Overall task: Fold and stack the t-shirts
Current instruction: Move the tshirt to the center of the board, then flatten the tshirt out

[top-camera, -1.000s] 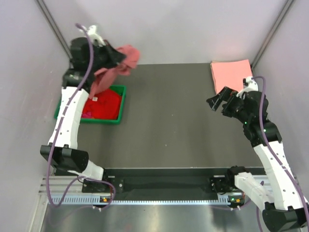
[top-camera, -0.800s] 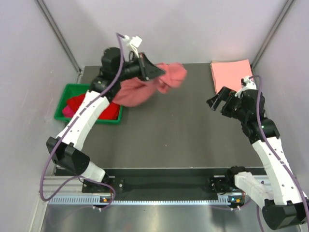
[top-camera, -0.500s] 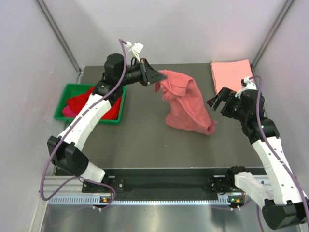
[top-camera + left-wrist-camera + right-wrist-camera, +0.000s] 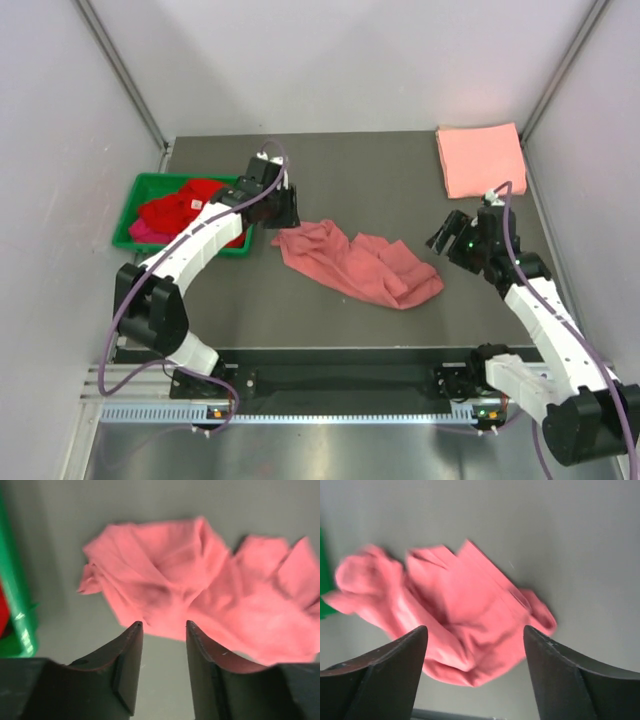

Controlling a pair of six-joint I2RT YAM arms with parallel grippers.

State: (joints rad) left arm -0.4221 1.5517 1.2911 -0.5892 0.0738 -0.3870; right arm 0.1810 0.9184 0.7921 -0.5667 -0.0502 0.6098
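Rose-red t-shirt (image 4: 355,265) crumpled mid-table; left gripper (image 4: 162,624) partly open, empty, at its left end; right gripper (image 4: 475,628) spread wide, empty, near its right end (salmon t-shirt (image 4: 480,158) folded far right)

Green plastic bin (image 4: 148,181) at far-left edge of dk gray table (image 4: 350,160), nr left wall.

Green bin (image 4: 170,248) left, rumpled t-shirt (image 4: 355,265) mid-table.
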